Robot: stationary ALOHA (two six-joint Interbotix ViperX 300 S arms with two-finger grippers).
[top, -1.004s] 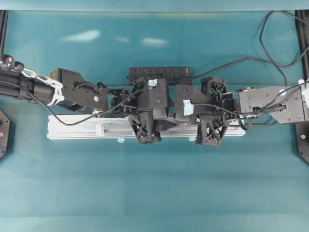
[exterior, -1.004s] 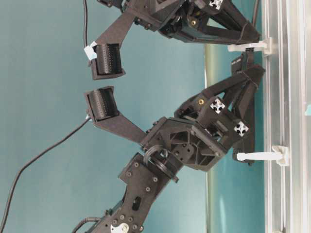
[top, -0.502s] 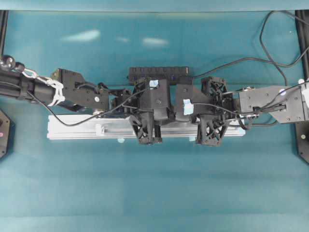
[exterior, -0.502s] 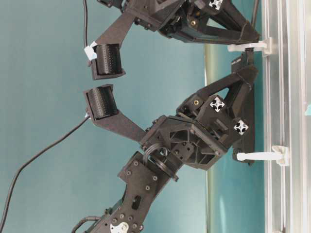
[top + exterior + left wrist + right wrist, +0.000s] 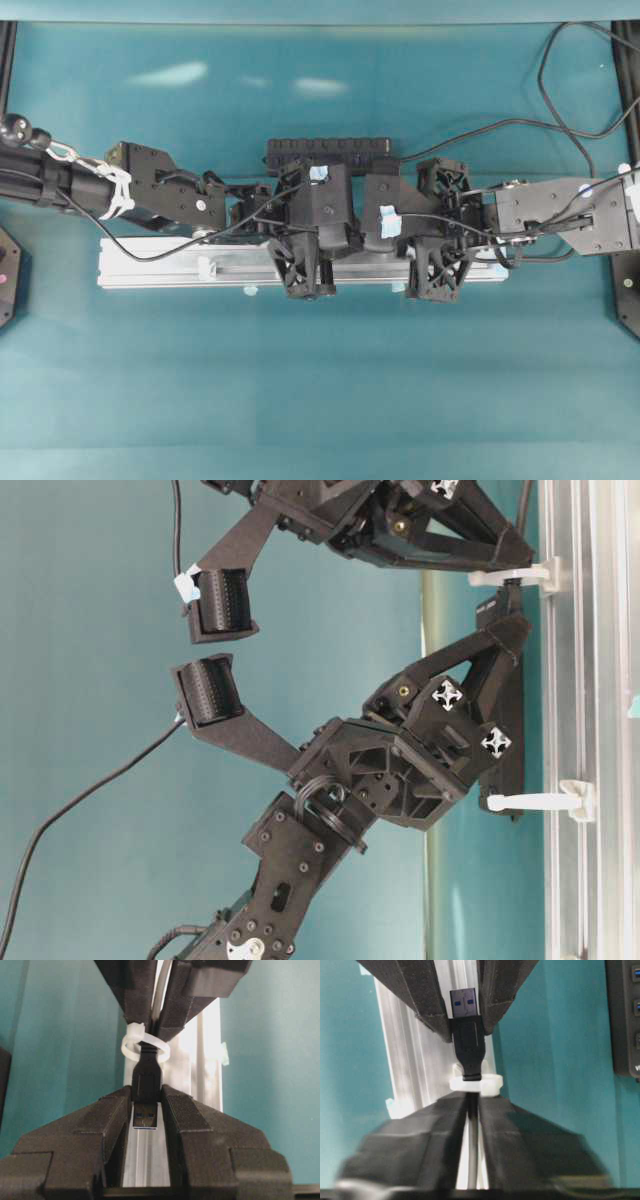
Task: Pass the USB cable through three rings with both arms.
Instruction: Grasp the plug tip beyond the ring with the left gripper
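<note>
Over the one aluminium rail [image 5: 160, 262], two grippers meet at one ring [image 5: 145, 1045] of the two visible: the left gripper [image 5: 146, 1105] pinches the USB cable's plug [image 5: 146, 1082] just through it, while the right gripper [image 5: 471, 1107] stands narrowly parted around the cord.

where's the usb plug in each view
Overhead: hidden under the two tools.
Table-level: not distinguishable among the tools.
Left wrist: USB plug centre, clamped in the left tool.
Right wrist: upper centre, past the ring.
Shared landmark: the silver rail.
</note>
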